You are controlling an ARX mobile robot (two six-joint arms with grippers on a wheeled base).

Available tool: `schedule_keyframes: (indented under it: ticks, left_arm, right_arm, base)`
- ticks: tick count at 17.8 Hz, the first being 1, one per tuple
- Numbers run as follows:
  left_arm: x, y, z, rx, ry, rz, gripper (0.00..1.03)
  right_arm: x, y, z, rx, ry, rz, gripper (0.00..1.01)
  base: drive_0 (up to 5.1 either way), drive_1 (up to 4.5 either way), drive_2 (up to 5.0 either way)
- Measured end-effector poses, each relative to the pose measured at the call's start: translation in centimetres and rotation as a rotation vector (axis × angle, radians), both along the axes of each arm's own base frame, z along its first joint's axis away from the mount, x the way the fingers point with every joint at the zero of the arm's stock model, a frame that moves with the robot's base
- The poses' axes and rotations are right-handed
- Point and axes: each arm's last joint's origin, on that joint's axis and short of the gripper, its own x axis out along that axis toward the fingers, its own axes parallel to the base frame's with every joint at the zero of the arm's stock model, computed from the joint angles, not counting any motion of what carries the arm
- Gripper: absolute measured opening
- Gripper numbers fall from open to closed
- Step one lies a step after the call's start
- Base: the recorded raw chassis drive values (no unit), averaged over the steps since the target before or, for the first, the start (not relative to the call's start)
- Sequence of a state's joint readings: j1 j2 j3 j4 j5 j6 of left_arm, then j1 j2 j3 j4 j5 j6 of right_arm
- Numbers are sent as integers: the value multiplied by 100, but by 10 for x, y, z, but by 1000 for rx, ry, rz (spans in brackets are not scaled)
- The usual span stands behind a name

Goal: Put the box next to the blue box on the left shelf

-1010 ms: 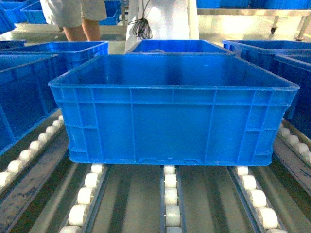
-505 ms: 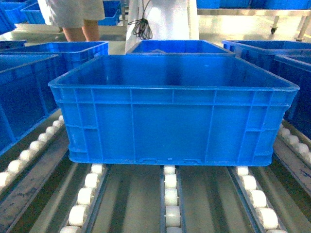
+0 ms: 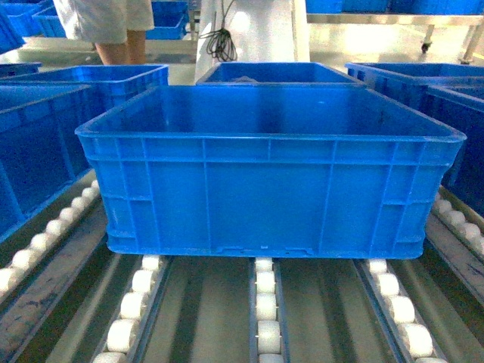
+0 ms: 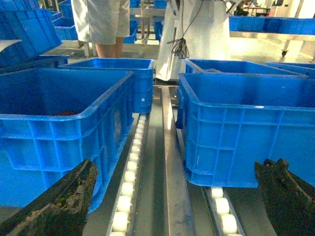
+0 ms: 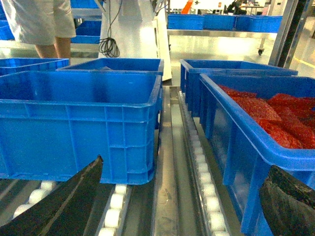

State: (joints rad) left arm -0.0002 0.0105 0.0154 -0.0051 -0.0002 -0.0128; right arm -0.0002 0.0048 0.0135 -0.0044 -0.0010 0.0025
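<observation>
- The box [image 3: 268, 178], a large blue crate, sat square across the middle roller lane [image 3: 265, 302], its near wall facing the head camera and nothing visible inside it
- Another blue crate [image 4: 59, 132] stood on the lane to its left, apart from it by a metal rail [image 4: 170, 162]; whether this was the blue box and shelf the task meant could not be told
- The left gripper [image 4: 172, 196] hung with fingers spread wide and nothing between them, low before the gap between the two crates
- The right gripper [image 5: 177, 201] was likewise spread and empty, near the box's right corner, beside a bin of red packets [image 5: 275, 115]
- A good lift would likely want both arms taking opposite rims evenly, keeping the crate level
- Against the earlier head frames the box had not shifted; only the person [image 3: 113, 26] behind had moved slightly left
</observation>
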Motion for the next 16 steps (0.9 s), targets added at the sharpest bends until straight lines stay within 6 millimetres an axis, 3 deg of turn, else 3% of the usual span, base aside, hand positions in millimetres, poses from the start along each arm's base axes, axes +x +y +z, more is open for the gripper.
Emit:
schedule_keyframes:
  ticks: [16]
  left_arm:
    - [0,0,0,0,0,0,98]
  right_arm:
    - [0,0,0,0,0,0,98]
  base:
    - [0,0,0]
